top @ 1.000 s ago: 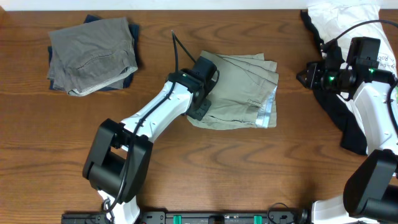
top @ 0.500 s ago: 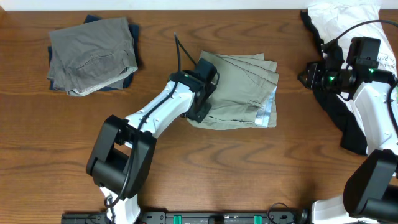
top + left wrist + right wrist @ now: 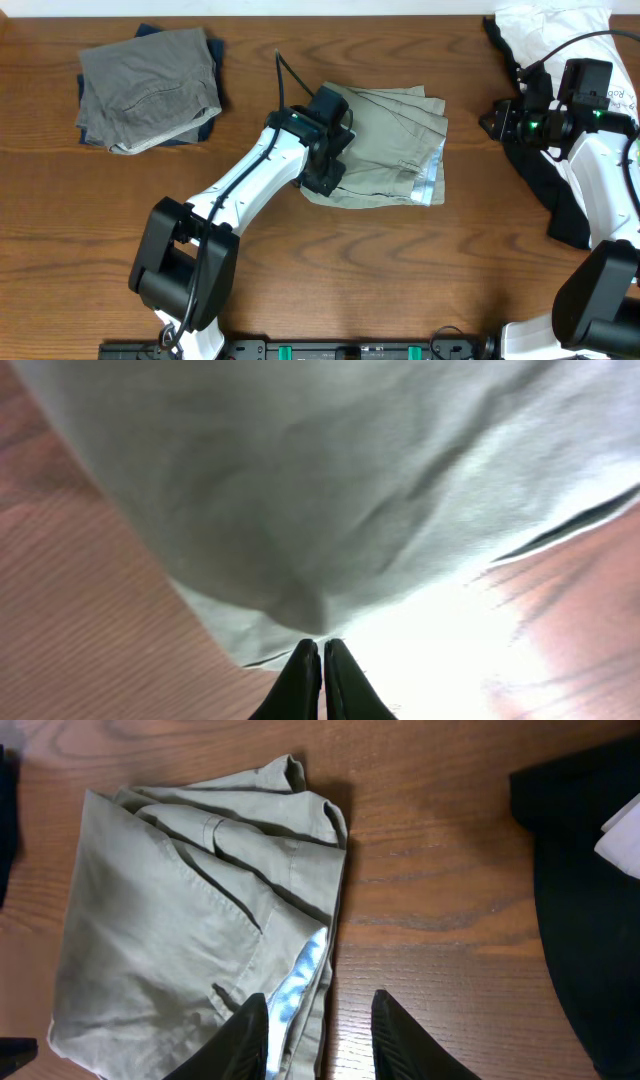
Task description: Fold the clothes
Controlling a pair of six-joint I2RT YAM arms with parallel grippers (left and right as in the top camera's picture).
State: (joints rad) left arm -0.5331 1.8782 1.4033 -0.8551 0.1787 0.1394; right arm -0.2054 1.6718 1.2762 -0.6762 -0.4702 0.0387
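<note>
Overhead: folded khaki shorts nipped at their left edge

Khaki shorts (image 3: 390,140) lie folded into a compact rectangle at the middle of the desk (image 3: 400,290), a pale lining showing along the right-hand side. The left jaws are closed tight at the shorts' left edge. In the left wrist view the cloth puckers down to the meeting tips, so they appear to have a thin pinch of fabric.

The step in hand looks like shifting or finishing this folded piece. To do it well, the pinch should catch every layer at that edge. Any move should stay low and slow, so the stacked folds slide as one and do not peel open.

The left arm (image 3: 250,185) reaches diagonally up from the near side, wrist tipped down over the edge. The right arm (image 3: 600,170) waits well apart on the right, its jaws partly open and empty, facing the shorts across bare wood.

A finished grey-and-navy pile (image 3: 150,85) sits at far left. A black garment (image 3: 545,190) and a white one (image 3: 550,25) lie unfolded at far right.
</note>
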